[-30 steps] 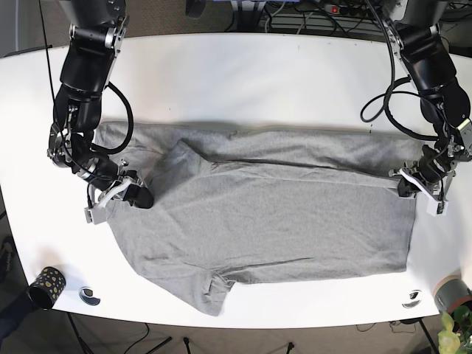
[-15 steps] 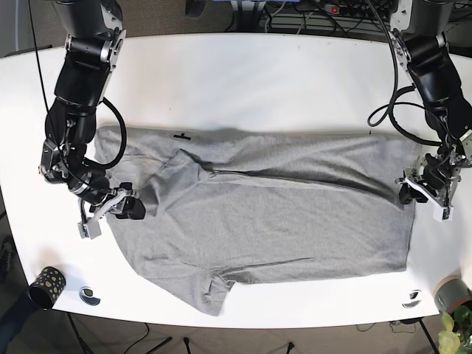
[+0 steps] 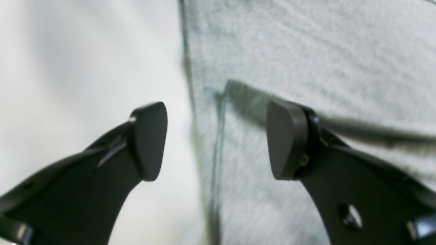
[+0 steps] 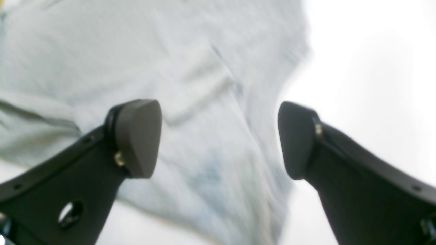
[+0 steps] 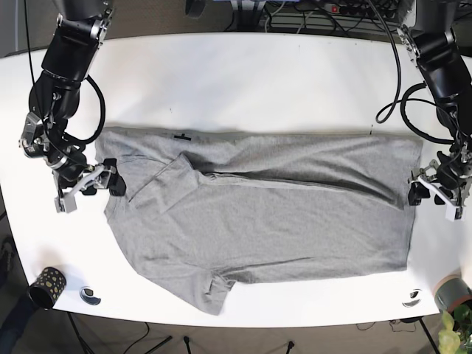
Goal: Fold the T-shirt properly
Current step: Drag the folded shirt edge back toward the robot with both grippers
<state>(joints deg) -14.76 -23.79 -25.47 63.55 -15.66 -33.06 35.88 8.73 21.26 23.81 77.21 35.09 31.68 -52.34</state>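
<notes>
The grey T-shirt [image 5: 258,221] lies spread flat across the white table [image 5: 243,81], its collar tag near the top left. My right gripper [image 5: 92,186] is at the shirt's left edge, by the sleeve. In the right wrist view it [image 4: 216,141] is open, with the shirt [image 4: 119,51] below and nothing between its jaws. My left gripper [image 5: 435,193] is at the shirt's right edge. In the left wrist view it [image 3: 218,141] is open and straddles the shirt's hem edge [image 3: 218,112], which lies on the table.
A patterned cup [image 5: 46,286] and a small round object [image 5: 90,296] sit at the front left. A similar object [image 5: 411,299] and a grey pot with a plant [image 5: 451,293] sit at the front right. Cables [image 5: 317,15] lie behind the table.
Both arms have moved outward toward the table's sides. The shirt is flatter, and its collar tag now shows. Both grippers sit at the shirt's outer edges.
</notes>
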